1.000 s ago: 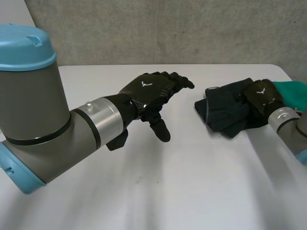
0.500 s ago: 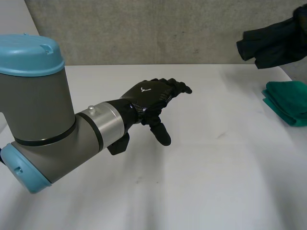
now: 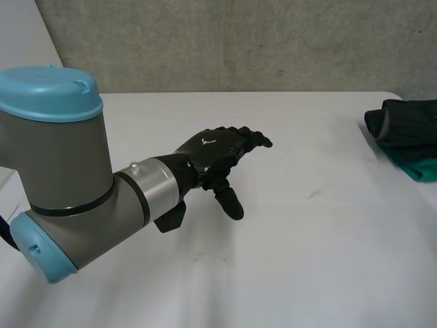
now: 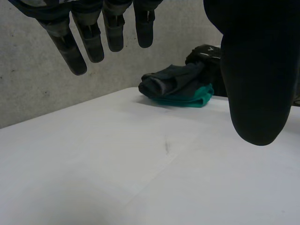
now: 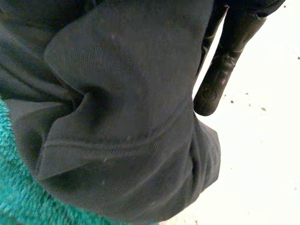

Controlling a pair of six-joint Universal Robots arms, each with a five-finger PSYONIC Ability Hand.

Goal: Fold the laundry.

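Two cloths make one pile at the table's [image 3: 307, 260] right edge, close to its far right corner. One is a dark cloth [image 3: 406, 123], bunched and creased. It lies on top of one green cloth [image 3: 425, 168], which is folded flat and peeks out beneath it on the near side. The two touch, with the dark one covering most of the green.

Two hands show. The left hand [image 3: 217, 152] hangs over the middle of the table, well apart from the pile, its fingers [image 4: 70, 51] straight and a little spread, the thumb [image 4: 255, 79] pointing down away from them, and nothing between them. Its arm [image 3: 75, 178] comes in from the near left corner.

The right hand [image 5: 219, 65] is at the pile, lying against the dark cloth on the side toward the table's right edge. The cloth hides most of the hand, so I cannot tell whether it grips the cloth or merely rests there.

One grey concrete wall [image 3: 239, 41] stands behind the table's far edge
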